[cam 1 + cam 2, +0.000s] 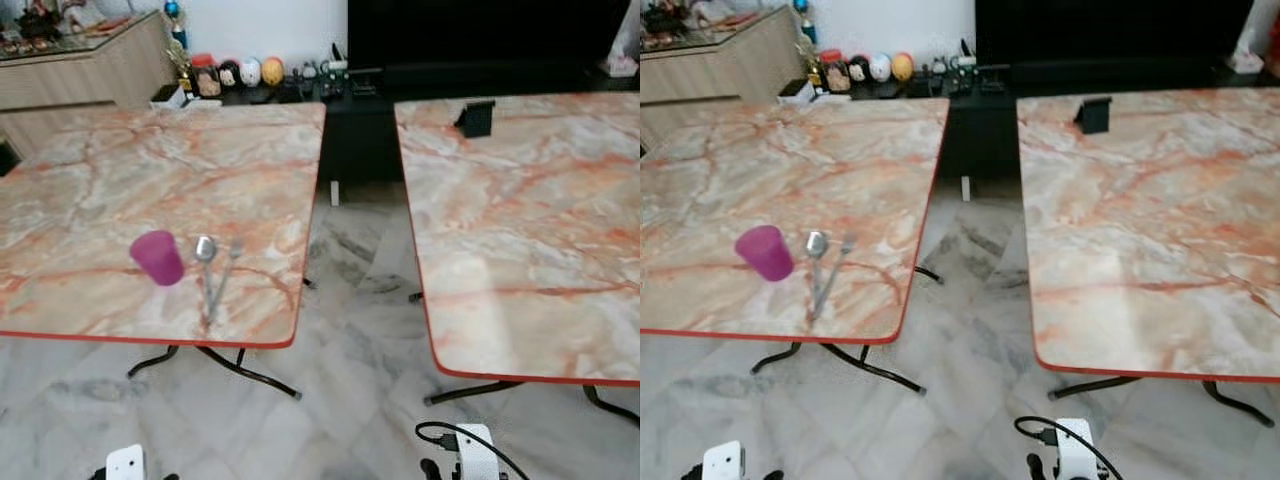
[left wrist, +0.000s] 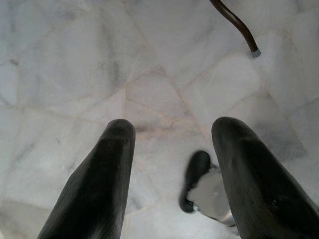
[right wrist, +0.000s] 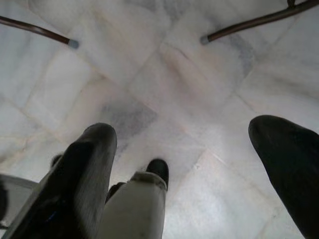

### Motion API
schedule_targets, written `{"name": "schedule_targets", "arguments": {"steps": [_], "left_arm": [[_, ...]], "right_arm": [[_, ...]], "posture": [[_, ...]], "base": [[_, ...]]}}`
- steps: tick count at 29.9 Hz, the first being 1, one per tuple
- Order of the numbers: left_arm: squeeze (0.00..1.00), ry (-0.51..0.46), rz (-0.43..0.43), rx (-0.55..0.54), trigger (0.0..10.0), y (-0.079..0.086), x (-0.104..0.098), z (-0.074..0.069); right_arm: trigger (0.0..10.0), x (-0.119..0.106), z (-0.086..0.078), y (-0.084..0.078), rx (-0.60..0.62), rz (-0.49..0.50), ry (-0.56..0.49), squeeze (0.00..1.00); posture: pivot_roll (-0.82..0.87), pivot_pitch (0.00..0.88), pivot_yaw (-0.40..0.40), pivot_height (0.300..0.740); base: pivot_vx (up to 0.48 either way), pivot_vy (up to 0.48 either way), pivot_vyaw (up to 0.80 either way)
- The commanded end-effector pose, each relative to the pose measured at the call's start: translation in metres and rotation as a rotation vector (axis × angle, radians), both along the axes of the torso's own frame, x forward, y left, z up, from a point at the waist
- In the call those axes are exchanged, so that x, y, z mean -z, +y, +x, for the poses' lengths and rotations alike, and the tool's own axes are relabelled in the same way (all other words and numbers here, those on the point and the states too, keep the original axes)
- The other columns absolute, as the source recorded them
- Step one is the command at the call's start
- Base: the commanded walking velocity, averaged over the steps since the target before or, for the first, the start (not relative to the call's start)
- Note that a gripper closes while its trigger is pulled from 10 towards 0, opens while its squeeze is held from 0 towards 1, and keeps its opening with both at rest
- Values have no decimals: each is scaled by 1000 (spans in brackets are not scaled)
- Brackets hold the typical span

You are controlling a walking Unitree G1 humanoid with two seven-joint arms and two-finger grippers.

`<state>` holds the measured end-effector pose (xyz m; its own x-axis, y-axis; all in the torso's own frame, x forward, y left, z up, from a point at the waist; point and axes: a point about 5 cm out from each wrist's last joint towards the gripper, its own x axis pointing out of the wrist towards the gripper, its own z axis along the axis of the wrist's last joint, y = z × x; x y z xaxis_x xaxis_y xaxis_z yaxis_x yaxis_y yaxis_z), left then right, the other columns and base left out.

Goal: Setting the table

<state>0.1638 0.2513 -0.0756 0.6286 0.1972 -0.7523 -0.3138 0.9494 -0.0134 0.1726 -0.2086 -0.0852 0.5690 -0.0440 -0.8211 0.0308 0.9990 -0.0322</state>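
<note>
A purple plastic cup (image 1: 158, 257) stands near the front edge of the left marble-topped table (image 1: 120, 170). Right beside it lie a metal spoon (image 1: 205, 256) and a fork (image 1: 228, 270), side by side, handles toward me. Both arms hang low at my sides, far from the table. My left gripper (image 2: 172, 149) is open over the floor, and so is my right gripper (image 3: 182, 144), with nothing between the fingers of either.
A second marble-topped table (image 1: 520, 220) stands to the right with a small black stand (image 1: 475, 118) at its far edge. A floor gap (image 1: 365, 260) runs between the tables. Behind are a low black shelf with ornaments (image 1: 250, 75) and a wooden cabinet (image 1: 90, 70).
</note>
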Motion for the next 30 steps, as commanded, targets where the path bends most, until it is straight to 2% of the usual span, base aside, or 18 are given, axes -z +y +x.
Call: {"name": "schedule_targets", "arguments": {"steps": [1,30], "left_arm": [[0,16,16,2,10000,5,0,-4],[0,11,27,6,10000,6,-2,1]], "right_arm": [[10000,0,2,6,0,16,-8,0],[10000,0,3,6,8,18,-10,0]], "posture": [[-56,0,33,720],[-45,0,28,720]], "base": [[0,304,0],[0,304,0]]}}
